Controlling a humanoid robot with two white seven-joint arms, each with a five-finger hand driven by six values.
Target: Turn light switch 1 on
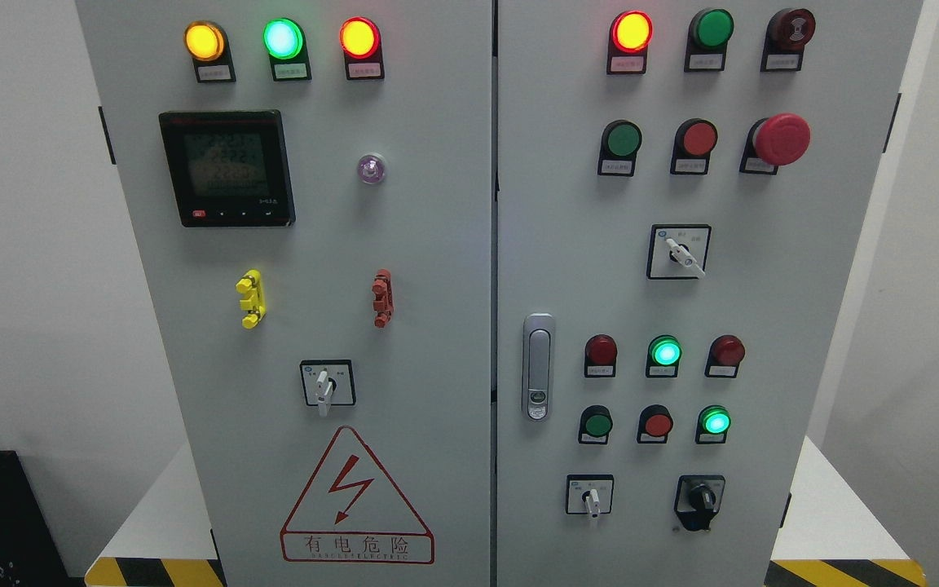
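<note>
The cabinet doors [437,269] look like smooth, matt grey painted sheet metal. The lit lamps [283,38] and the red mushroom button [782,139] are glossy plastic. The door handle [538,367] shines like polished metal. The meter [227,169] has a black plastic bezel and a glassy screen.

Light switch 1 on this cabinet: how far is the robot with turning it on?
Nothing looks done yet. No robot hand or arm shows in the head view, so nothing is in hand. The electrical cabinet stands untouched, with several lamps lit, such as the green lamp at top left. The small labels are too blurred to tell which control is switch 1. Left to do: reach in, find the switch and turn it.
</note>
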